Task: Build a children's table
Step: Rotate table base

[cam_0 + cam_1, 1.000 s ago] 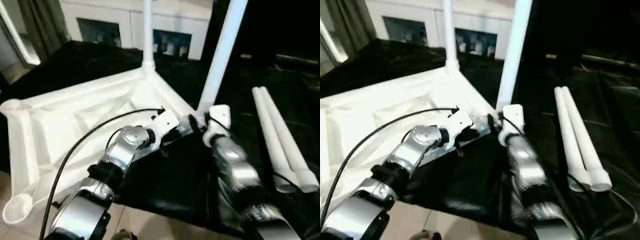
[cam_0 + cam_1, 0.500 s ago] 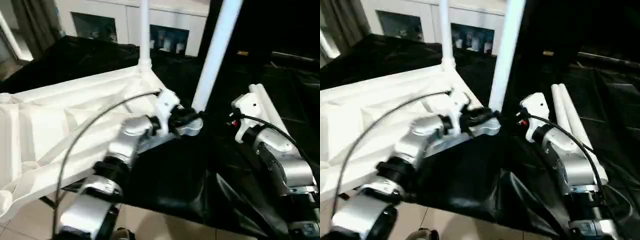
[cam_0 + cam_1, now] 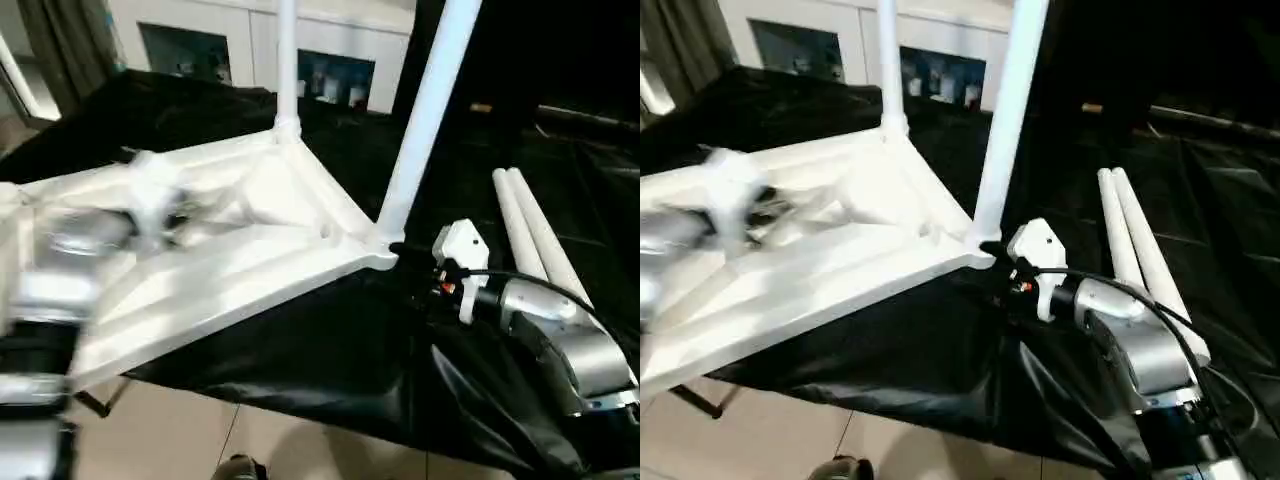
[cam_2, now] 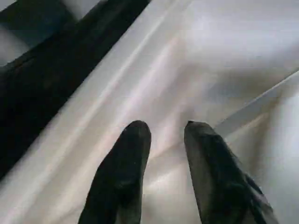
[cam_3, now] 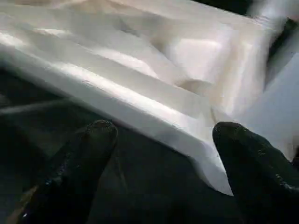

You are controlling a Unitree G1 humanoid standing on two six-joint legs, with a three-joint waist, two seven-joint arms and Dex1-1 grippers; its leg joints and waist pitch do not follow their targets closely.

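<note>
Top (image 3: 230,270) underside up, 2 legs (image 3: 425,110) upright; right gripper (image 5: 163,154) spread, left gripper (image 4: 163,135) slightly parted.

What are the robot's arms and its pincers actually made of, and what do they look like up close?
The right forearm is a rounded, shiny silver shell ending in a white angular wrist block, with a thin black cable looping over it and a small red detail. Each gripper has two thick, matte black fingers with rounded tips.
</note>
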